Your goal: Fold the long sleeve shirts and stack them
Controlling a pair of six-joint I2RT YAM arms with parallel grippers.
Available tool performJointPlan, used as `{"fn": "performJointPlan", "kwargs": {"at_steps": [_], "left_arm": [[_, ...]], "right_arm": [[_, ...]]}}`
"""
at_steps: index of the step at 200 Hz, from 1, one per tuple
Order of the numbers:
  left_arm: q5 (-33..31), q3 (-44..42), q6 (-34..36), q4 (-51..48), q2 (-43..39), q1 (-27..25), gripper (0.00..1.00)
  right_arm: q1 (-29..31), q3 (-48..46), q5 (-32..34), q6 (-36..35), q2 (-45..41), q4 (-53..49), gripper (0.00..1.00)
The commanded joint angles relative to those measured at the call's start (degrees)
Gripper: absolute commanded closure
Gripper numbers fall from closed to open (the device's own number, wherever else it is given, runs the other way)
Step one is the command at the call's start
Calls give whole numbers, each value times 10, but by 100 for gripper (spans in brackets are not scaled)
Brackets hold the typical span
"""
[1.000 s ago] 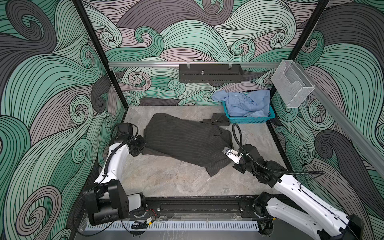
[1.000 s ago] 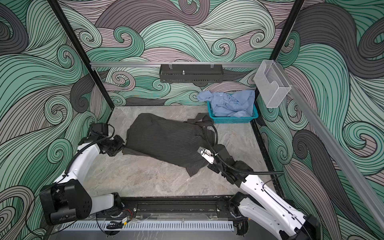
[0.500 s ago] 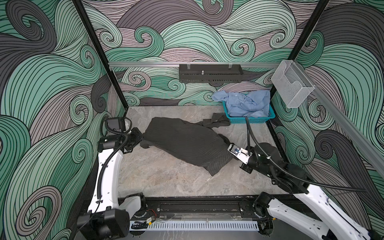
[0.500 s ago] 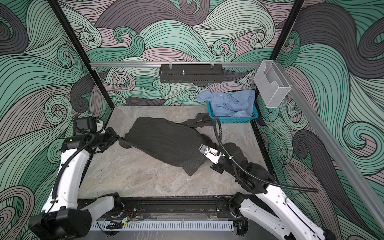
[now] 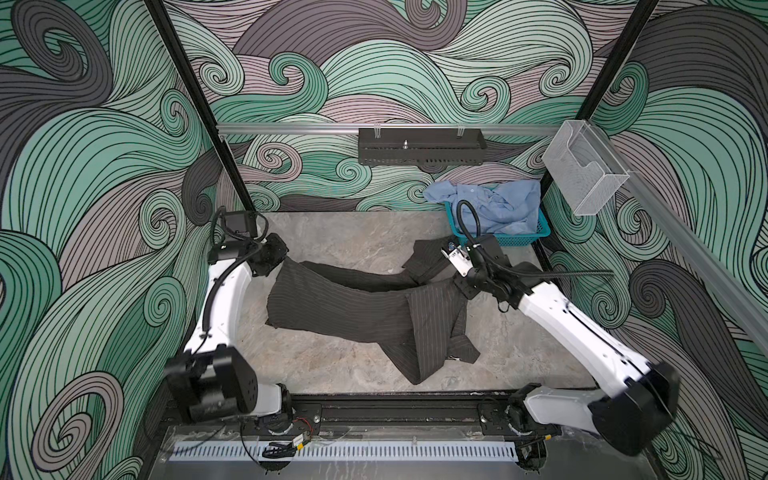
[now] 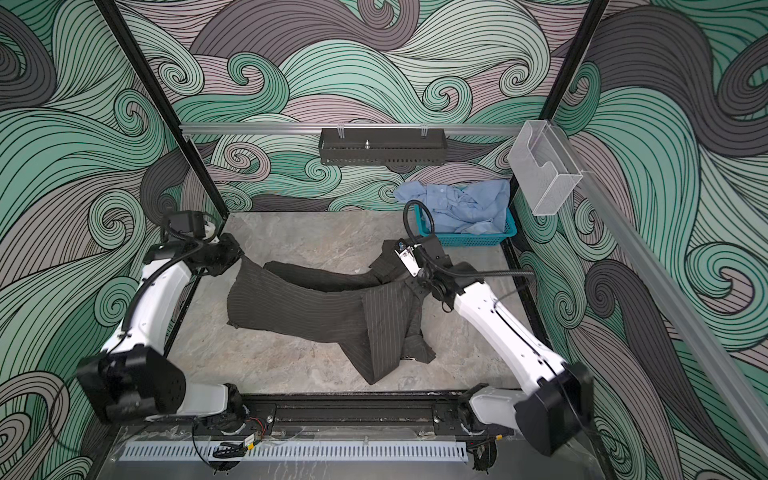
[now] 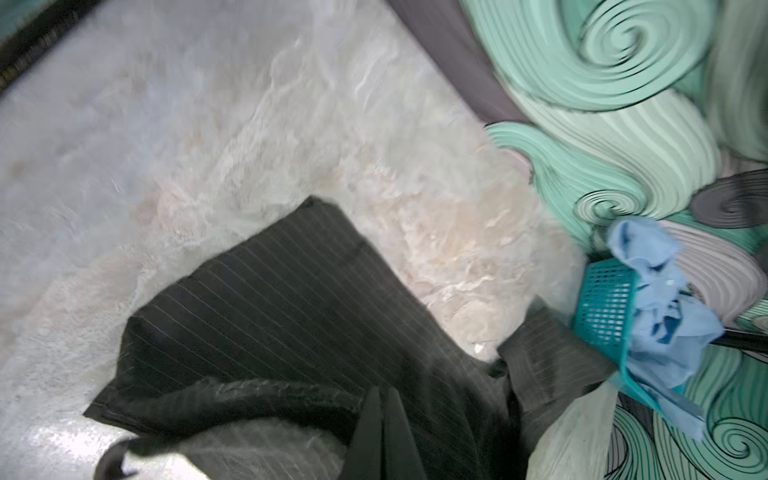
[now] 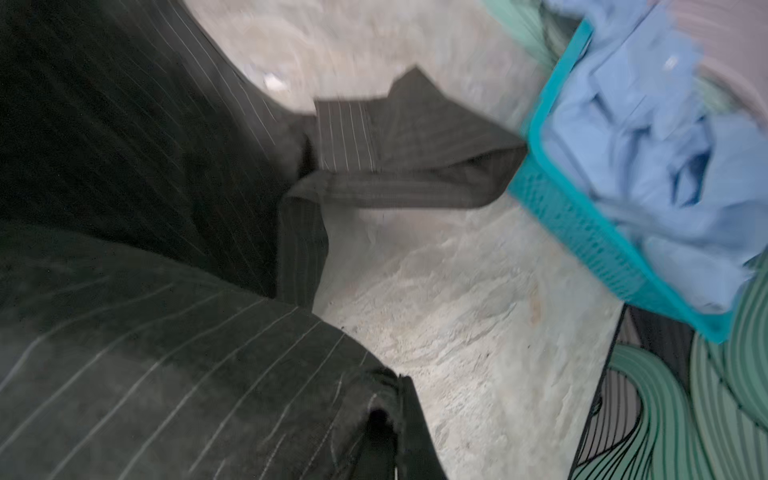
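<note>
Apparently both clamped: L gripper (image 5: 281, 261), R gripper (image 5: 462, 286) pinching charcoal shirt (image 5: 353, 307), stretched betw.

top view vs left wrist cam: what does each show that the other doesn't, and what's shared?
Only in a top view: the pinstriped shirt end to end, sagging between both arms; the right gripper clamped on its far end; the clear wall bin; the black rack.
Only in the left wrist view: the left gripper close up, fingers shut on the shirt's edge.
Both: the pinstriped shirt, the light blue shirt heaped in the teal basket, the marble table.
</note>
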Motion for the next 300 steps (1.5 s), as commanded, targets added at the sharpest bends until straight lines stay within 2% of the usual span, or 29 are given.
{"fn": "performJointPlan", "kwargs": {"at_steps": [1,13,19,34,61,69,80,94,107,141,165,195,253,278,300], "left_arm": [[16,33,-10,6,48,-15,100],[16,44,-13,12,68,-20,100],[14,47,-14,15,75,-23,100],[12,62,-13,13,85,-28,100],[8,75,-2,2,82,-30,100],[6,75,1,0,79,-30,100],[5,73,4,-2,76,-30,100],[8,70,3,-1,71,-30,100],[11,68,1,1,69,-31,100],[10,65,3,-1,62,-31,100],[9,65,5,-3,56,-31,100],[5,67,9,-3,50,-31,100],[1,69,11,-5,44,-31,100],[1,69,12,-4,44,-31,100],[-1,72,14,-6,42,-31,100]], "right_arm": [[-17,15,21,30,57,36,100],[-26,35,45,34,99,33,99],[-26,47,54,36,113,25,92],[-21,77,46,46,118,1,63],[39,65,54,40,22,-8,37],[68,59,62,42,-15,-15,27],[112,53,70,53,-58,-30,22],[174,51,54,91,-85,-52,23],[229,46,37,136,-81,-68,29],[344,-7,-26,251,2,-19,48],[395,-44,-44,312,67,34,50],[418,-66,-59,358,131,75,49],[423,-84,-45,388,222,109,38],[423,-82,-31,391,260,114,39],[423,-81,-11,394,279,110,45]]}}
